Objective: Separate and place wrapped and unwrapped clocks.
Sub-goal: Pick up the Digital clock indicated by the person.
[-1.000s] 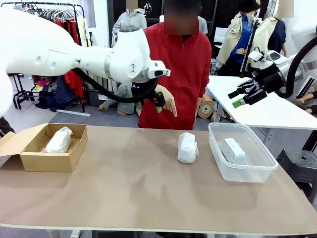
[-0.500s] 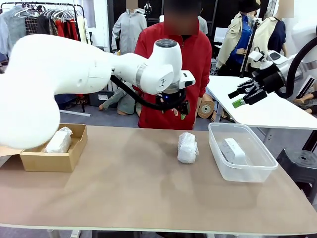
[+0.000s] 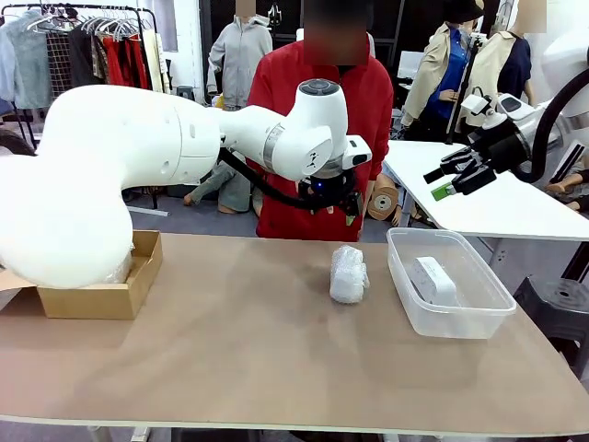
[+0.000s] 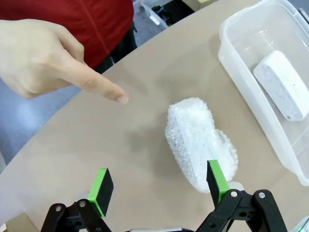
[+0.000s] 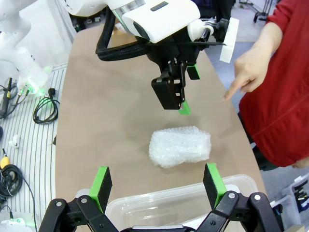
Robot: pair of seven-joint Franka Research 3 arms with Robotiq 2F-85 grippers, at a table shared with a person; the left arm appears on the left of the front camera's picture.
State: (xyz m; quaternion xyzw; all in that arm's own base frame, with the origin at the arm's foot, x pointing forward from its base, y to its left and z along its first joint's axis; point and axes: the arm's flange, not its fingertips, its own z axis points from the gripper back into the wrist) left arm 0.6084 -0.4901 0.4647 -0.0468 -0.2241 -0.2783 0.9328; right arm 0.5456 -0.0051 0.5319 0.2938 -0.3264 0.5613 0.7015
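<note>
One bubble-wrapped clock (image 3: 349, 273) lies on the table's middle, left of the clear tub (image 3: 405, 276). My left gripper (image 3: 342, 204) hangs open just above and behind it. In the left wrist view the bundle (image 4: 200, 142) sits close to the right green pad (image 4: 217, 181), off-centre between the open fingers. The bare white clock (image 3: 433, 279) lies inside the tub (image 4: 241, 92). My right gripper (image 3: 437, 184) is open and raised at the far right, away from the table. From its wrist view I see the bundle (image 5: 179, 146) below the left gripper (image 5: 176, 92).
A person in red stands across the table, their hand (image 4: 53, 58) pointing a finger down at the tabletop left of the bundle. An open cardboard box (image 3: 92, 295) sits at the left edge, partly behind my left arm. A white side table (image 3: 497, 207) is at the right.
My left arm has swung right, a little way towards the middle bundle, and lowered slightly. The right arm has stayed still. Both grippers stayed open.
</note>
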